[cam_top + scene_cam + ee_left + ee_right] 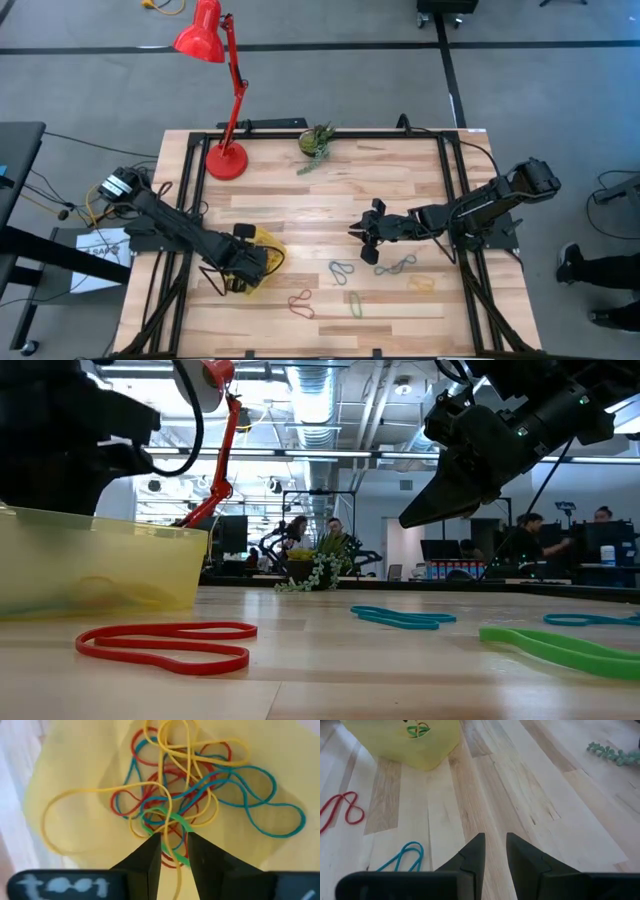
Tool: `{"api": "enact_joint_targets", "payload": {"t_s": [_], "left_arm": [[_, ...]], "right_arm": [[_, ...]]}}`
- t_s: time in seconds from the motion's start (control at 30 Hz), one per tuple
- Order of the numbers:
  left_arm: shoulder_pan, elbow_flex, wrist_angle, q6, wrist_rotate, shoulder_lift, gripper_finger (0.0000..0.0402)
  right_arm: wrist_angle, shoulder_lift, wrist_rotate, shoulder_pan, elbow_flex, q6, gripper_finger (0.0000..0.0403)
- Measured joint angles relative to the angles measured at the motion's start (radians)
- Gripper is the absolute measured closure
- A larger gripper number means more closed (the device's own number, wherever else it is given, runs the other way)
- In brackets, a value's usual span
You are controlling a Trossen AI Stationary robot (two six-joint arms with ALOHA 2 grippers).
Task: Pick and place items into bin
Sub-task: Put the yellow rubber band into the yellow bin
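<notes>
Green band (167,822) lies below the part-open left gripper (173,840) fingers, on the pile of red, blue and yellow bands (200,785) inside the yellow bin (262,250). In the left wrist view the fingers are seen close together, with a yellow strand passing between the tips at lower centre of frame.

Step in hand is judged to be the drop. To be done well: jaws opened fully while directly above the bin floor, so the yellow band falls onto the pile and not over the rim. The band may cling to a pad, so release should be confirmed before the arm is lifted. The lift should be straight up, since the loose loops below could be snagged and dragged out.

Bin sits at lower left of the high view, with the left gripper on top of it.

Outside the bin, 5 bands are counted on the table (330,200) in the high view: red band (301,304) lower centre, blue band (343,269), a green one (355,304), a dark one (397,265), and a yellow one (421,283) to the right.

Right gripper (366,237) is held mid-frame above bare wood, fingers slightly apart, nothing gripped. Blue band is nearest to it, just below in the high view, not touched.
</notes>
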Motion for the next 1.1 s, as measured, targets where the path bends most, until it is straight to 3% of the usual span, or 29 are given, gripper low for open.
{"api": "enact_joint_targets", "payload": {"t_s": [0.17,0.6,0.8,1.1], "left_arm": [[0.011,-0.017,0.000,0.000,0.059,0.044,0.0315],[0.012,-0.004,-0.057,0.052,0.026,0.099,0.0326],[0.012,0.089,-0.137,0.081,0.021,0.099,0.0393],[0.012,0.318,-0.398,0.052,-0.048,0.099,0.0400]], "right_arm": [[0.000,0.000,0.000,0.000,0.000,0.000,0.0330],[0.000,0.000,0.000,0.000,0.000,0.000,0.0330],[0.000,0.000,0.003,0.000,0.000,0.000,0.0330],[0.000,0.000,0.003,0.000,0.000,0.000,0.0330]]}}
